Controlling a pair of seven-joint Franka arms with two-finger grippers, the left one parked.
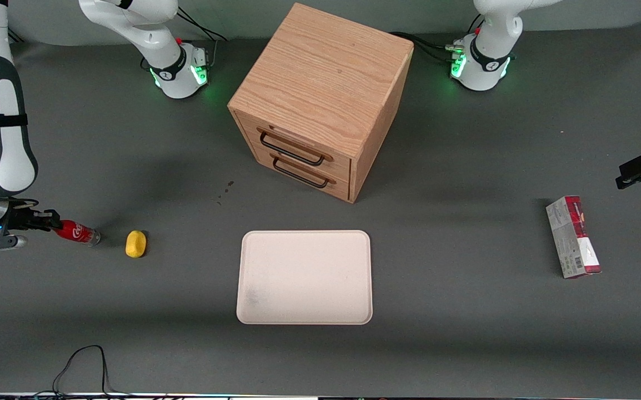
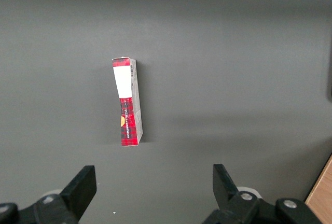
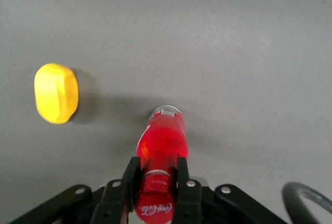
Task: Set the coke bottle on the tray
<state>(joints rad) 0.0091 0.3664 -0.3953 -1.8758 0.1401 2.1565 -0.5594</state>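
The coke bottle (image 1: 78, 232) is a small red bottle with white script, held up above the grey table at the working arm's end. My right gripper (image 1: 48, 220) is raised over the table with its black fingers closed on the bottle's neck, just by the red cap. In the right wrist view the coke bottle (image 3: 161, 143) points its clear base away from the gripper (image 3: 156, 164), and both fingers (image 3: 131, 175) press its sides. The cream tray (image 1: 304, 276) lies flat mid-table, well away from the bottle toward the parked arm.
A yellow lemon-like object (image 1: 136, 244) (image 3: 56, 93) rests between the bottle and the tray. A wooden two-drawer cabinet (image 1: 320, 83) stands farther from the camera than the tray. A red-and-grey carton (image 1: 573, 236) (image 2: 127, 102) lies toward the parked arm's end.
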